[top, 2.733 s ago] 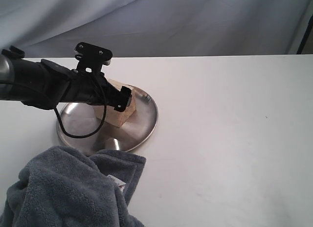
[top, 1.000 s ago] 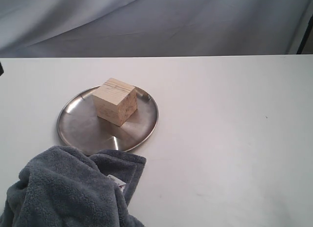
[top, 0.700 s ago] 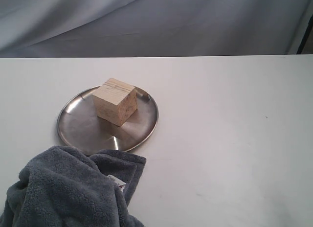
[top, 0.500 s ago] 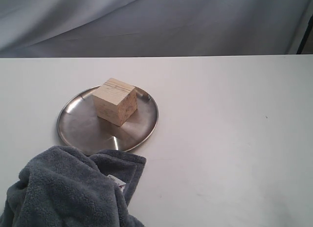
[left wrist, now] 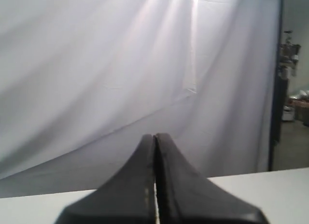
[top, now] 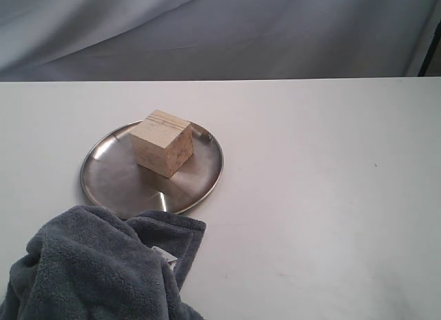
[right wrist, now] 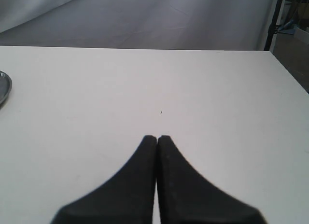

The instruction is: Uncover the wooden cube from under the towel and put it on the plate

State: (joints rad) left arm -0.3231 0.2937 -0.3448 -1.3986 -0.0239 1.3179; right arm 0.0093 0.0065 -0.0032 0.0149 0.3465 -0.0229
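Shows the cube (top: 162,143) resting flat on the plate (top: 110,178), toward the far rim, with one corner turned to the exterior camera and a thin dark line near the top edge. Finds nothing touching it: no cloth over it, no arm near it.

Puts the towel (top: 89,265) in a bunched heap at the near left of the table (top: 310,196), reaching the plate's near rim, with a white tag (top: 164,256) showing on its right side. Reads as set aside only far enough to bare the cube, and apart from it.

Catches the left gripper (left wrist: 155,137) with jaws pressed together, holding nothing, aimed at the curtain (left wrist: 96,64) beyond the table edge, so probably held clear of the work. Catches the right gripper (right wrist: 157,137) likewise closed tip to tip and empty, over bare table, with a sliver of plate rim at the edge of its view. Sees neither arm in the exterior view.

Judges the task complete as things lie: cube uncovered, seated inside the rim, unlikely to tip. Calls for no further move, save perhaps parking both arms out of the way.
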